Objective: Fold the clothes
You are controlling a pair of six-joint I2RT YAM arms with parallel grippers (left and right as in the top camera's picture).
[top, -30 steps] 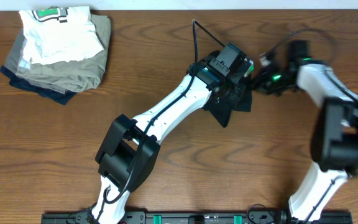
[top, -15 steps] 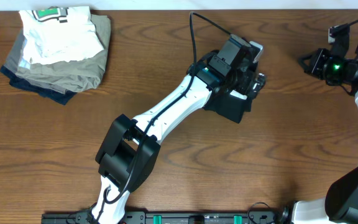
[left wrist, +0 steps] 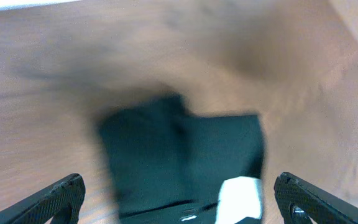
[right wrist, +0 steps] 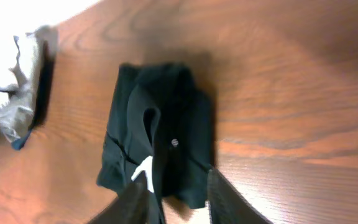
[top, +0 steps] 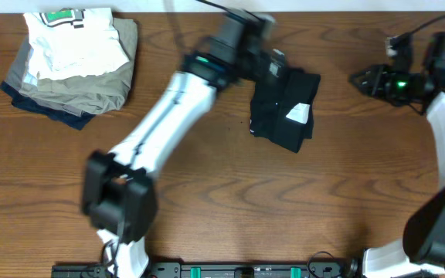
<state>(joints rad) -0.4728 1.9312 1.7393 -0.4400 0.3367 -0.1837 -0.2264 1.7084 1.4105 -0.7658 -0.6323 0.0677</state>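
Under the black-fingered left gripper (left wrist: 179, 186), black clothes (top: 284, 112) with white tag (top: 298, 113) and tiny white logo dot (right wrist: 174, 142). Beneath, brown wood-grain table (top: 284, 201). Well off to its side, white, khaki and navy stack (top: 72, 66), green print on top.

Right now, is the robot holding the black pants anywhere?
No, nothing is held. The folded black pants lie on the table, and both the left jaws and the right jaws stand open, clear of them.
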